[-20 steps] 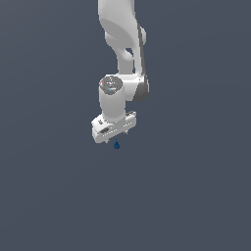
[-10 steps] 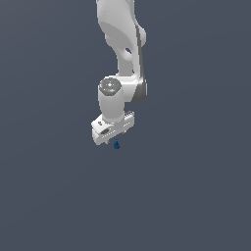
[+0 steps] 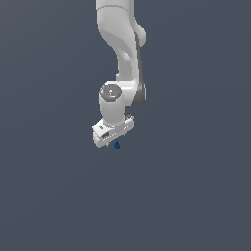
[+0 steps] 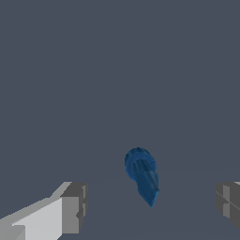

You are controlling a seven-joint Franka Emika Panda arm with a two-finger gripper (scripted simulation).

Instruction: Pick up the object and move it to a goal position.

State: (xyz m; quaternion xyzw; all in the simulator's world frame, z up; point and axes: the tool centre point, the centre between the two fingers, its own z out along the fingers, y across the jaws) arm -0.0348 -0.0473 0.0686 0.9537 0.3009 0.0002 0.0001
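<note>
- Exterior view: white arm hangs from the top edge, gripper [image 3: 113,139] pointing down; the object [image 3: 116,145] (tiny dark blue speck) shows just under the gripper body, toward the exterior view's right end of it.
- Fingers hidden behind the gripper body here, so contact w/ the object can't be told; arm base cut off at the top.
- Surroundings: flat dark grey-blue all round, no edge or horizon visible.
- Wrist view: object [image 4: 142,175] sits between the two grey fingertips [image 4: 74,207], clear gaps on both sides, thick round end leading to a tapered point.
- Gripper [image 4: 151,206] spread wide, holding nothing; one fingertip cut by the frame edge.
</note>
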